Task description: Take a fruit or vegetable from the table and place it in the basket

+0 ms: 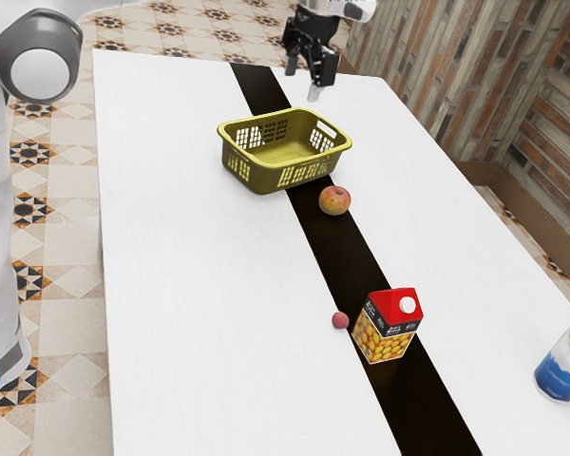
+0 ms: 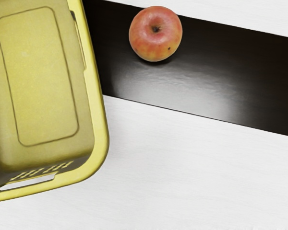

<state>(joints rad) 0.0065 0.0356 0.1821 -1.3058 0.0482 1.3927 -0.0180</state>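
Apple (image 1: 334, 200), with the reach apparently in hand: in the exterior view, on the dark strip (image 1: 337, 247) beside the basket (image 1: 263, 178), gripper (image 1: 303, 82) raised, fingers (image 1: 291, 65) apart. In the wrist view, near the basket's rim (image 2: 100, 115) (handily exposed); next, centre above, descend, close.

Wood-plank walls (image 1: 465, 76) rise above a patterned tile floor (image 1: 38, 228).

Exterior view slants across the table (image 1: 190, 285) from above; wrist view, nearer, faces down; both share basket (image 2: 100, 129) and apple (image 2: 151, 40)
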